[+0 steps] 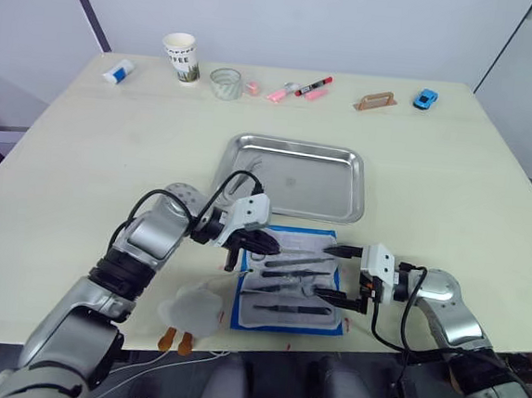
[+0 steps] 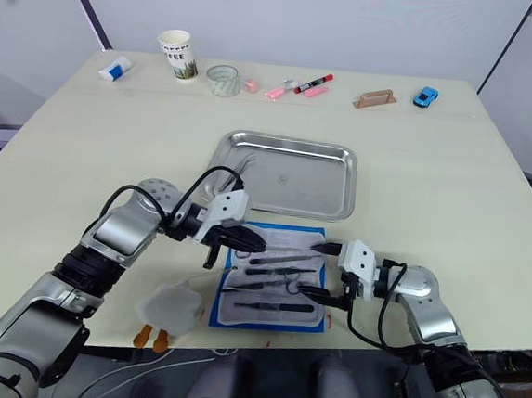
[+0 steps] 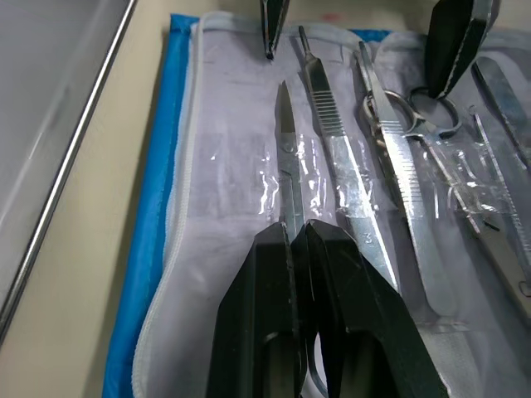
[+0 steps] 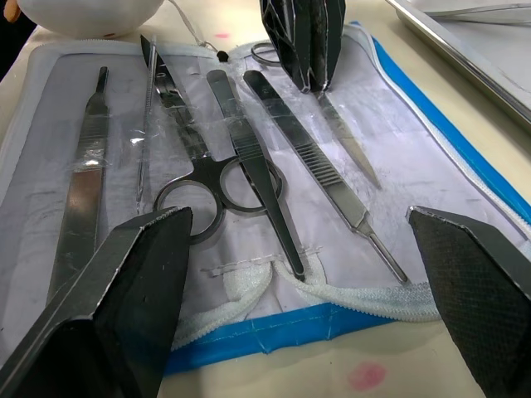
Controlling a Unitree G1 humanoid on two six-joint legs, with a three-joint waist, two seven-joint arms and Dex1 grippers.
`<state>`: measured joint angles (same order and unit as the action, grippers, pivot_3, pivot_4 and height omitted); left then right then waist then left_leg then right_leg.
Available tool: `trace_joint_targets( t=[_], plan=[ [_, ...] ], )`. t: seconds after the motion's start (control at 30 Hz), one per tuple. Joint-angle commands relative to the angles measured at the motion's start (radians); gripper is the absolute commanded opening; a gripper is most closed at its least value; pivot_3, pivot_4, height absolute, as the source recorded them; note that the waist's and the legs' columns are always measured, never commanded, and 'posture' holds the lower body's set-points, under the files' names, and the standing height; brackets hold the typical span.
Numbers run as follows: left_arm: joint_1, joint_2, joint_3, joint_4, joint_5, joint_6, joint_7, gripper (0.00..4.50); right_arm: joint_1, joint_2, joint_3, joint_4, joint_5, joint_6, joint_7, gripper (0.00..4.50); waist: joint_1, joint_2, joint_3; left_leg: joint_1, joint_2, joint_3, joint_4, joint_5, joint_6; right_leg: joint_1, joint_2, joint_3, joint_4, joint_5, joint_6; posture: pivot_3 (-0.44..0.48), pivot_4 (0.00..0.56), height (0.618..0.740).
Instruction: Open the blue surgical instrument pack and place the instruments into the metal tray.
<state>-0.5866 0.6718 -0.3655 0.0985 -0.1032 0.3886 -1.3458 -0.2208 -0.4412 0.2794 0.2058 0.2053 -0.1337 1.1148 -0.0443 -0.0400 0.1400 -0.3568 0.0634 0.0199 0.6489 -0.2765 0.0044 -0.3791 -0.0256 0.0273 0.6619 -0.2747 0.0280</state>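
Observation:
The blue surgical instrument pack [image 1: 250, 310] lies open near the table's front edge, its pale lining up. Several silver instruments [image 4: 249, 153] rest in it under clear straps: a scalpel handle [image 3: 340, 182], tweezers [image 3: 406, 182] and ring-handled scissors [image 4: 199, 178]. My left gripper [image 1: 267, 247] is at the pack's far left corner, shut on a slim pointed pair of scissors [image 3: 287, 157] that still lies on the lining. My right gripper [image 1: 344, 277] stands open at the pack's right edge, with nothing between its fingers [image 4: 141, 274]. Just beyond the pack sits the metal tray [image 1: 296, 178], which already holds a silver instrument at its left end.
Along the far edge stand a white tube [image 1: 119, 72], a paper cup [image 1: 180, 56], a clear tape roll [image 1: 225, 84], pink and red markers [image 1: 299, 90], a tan block [image 1: 375, 101] and a blue toy car [image 1: 426, 99]. A white plush toy with orange feet lies left of the pack.

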Motion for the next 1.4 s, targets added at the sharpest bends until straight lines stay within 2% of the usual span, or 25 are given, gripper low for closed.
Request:
trace_joint_targets(
  t=[0.03, 0.67, 0.93, 1.4],
  plan=[
    [-0.022, 0.011, -0.004, -0.047, 0.008, 0.015, -0.004, 0.06, 0.034, 0.002, 0.064, 0.115, -0.114, 0.051, -0.054, 4.50, 0.000, 0.000, 0.000, 0.000, 0.000, 0.000, 0.000, 0.000, 0.000, 0.000, 0.000, 0.000, 0.000, 0.000, 0.000, 0.000, 0.150, 0.737],
    [-0.029, 0.068, -0.029, -0.169, 0.034, 0.194, 0.008, 0.06, 0.026, 0.010, 0.064, 0.128, -0.122, 0.045, -0.054, 4.50, 0.000, 0.000, 0.001, 0.000, 0.005, 0.000, 0.000, 0.000, 0.000, 0.000, 0.005, 0.001, 0.000, 0.000, -0.002, 0.000, 0.150, 0.737],
    [-0.043, 0.071, -0.034, -0.183, 0.026, 0.218, 0.009, 0.06, 0.024, 0.012, 0.065, 0.131, -0.123, 0.044, -0.057, 4.50, 0.000, 0.000, 0.001, 0.001, 0.010, 0.001, -0.001, 0.000, 0.000, -0.001, 0.009, 0.000, -0.001, 0.001, -0.008, 0.000, 0.150, 0.737],
    [-0.050, 0.117, -0.010, -0.211, -0.006, 0.246, -0.012, 0.06, 0.024, 0.014, 0.069, 0.134, -0.123, 0.043, -0.059, 4.50, 0.000, 0.001, 0.001, 0.001, 0.010, 0.001, -0.001, 0.000, 0.000, -0.002, 0.010, 0.001, -0.001, 0.001, -0.008, 0.000, 0.150, 0.737]
  ],
)
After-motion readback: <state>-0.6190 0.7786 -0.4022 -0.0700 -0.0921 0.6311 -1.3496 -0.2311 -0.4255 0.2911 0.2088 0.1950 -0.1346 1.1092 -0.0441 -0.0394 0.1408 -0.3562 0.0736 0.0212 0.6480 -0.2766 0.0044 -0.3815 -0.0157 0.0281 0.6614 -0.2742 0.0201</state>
